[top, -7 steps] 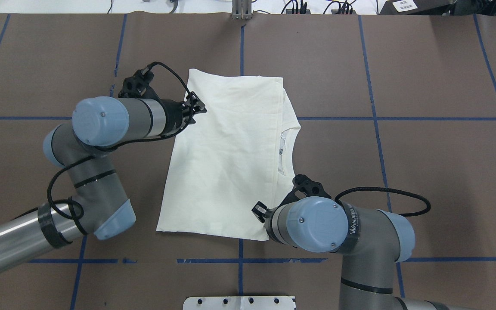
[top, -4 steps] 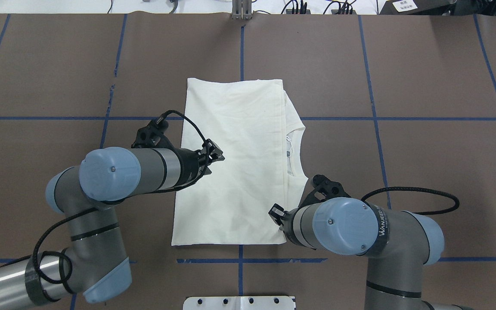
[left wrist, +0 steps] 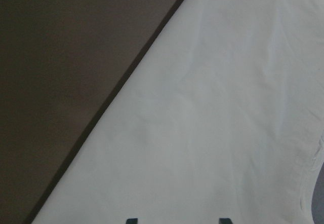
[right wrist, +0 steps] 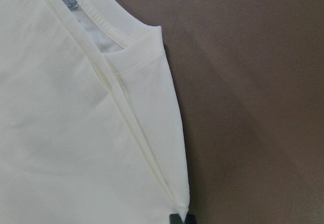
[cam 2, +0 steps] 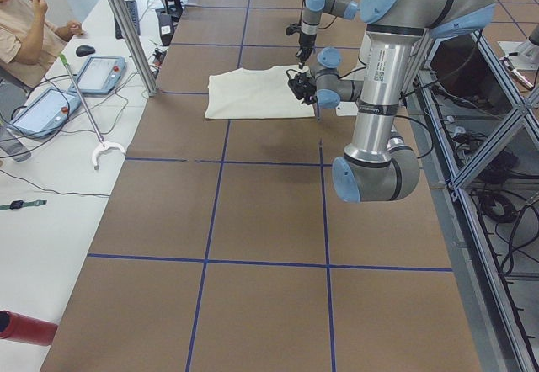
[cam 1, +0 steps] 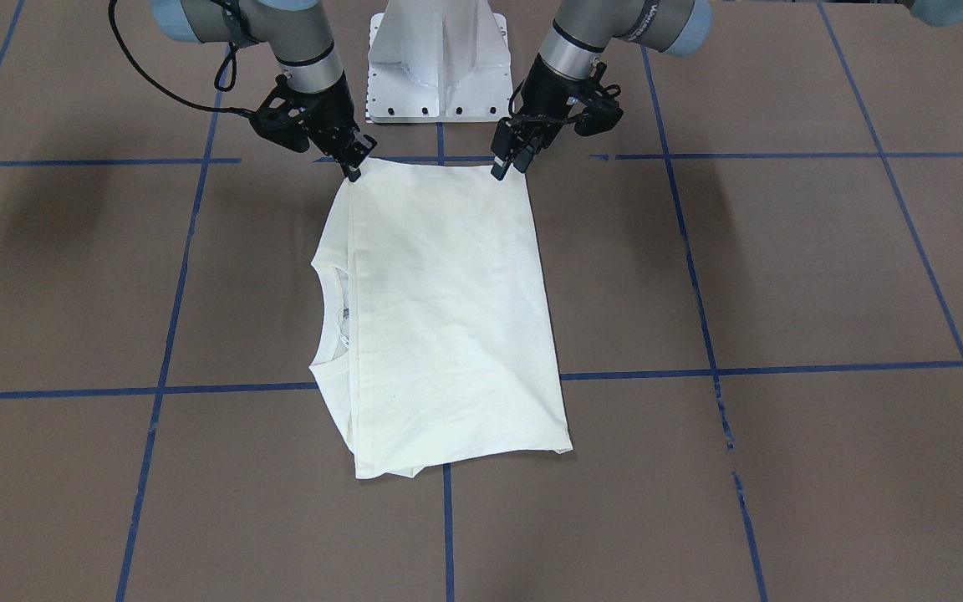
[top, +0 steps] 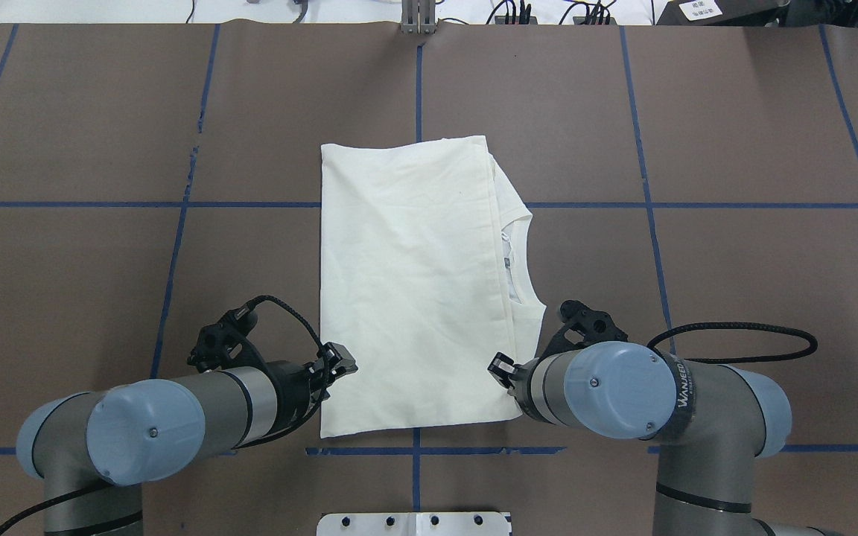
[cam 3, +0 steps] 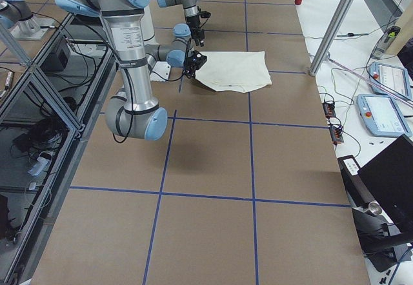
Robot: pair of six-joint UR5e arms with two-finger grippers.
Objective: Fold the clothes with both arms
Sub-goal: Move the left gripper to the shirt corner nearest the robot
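Where it's at: your cream T-shirt (top: 407,298) lies flat mid-tabletop (top: 734,298), squared up into a tidy rectangle.
Done so far: looks like at least one fold is in. A smooth top layer covers most of it, no sleeves stick out, and no print shows. Only the ribbed neck (top: 522,257) and both shoulders peek out along the side toward the robot's right.
Still to do: I'd guess one more fold, near edge over to far edge, since the bundle is longer that way than across. So maybe past halfway, not finished.
Right hand (cam 1: 354,170): it's at the near corner on the neck side. In the wrist view the tips are pressed together right on that corner, so it reads as pinching cloth.
Left hand (cam 1: 501,165): it's at the other near corner, with fingers spread over the fabric and gripping nothing yet.
Around: blue tape lines (top: 645,205) run under the shirt, the white pedestal (cam 1: 440,67) is just behind both hands, and a person (cam 2: 25,27) with control tablets (cam 2: 99,73) sits at a side bench.
In the way: nothing sits on the cloth. Watch that the left corner is actually pinched before you lift, or the layers will slide apart.
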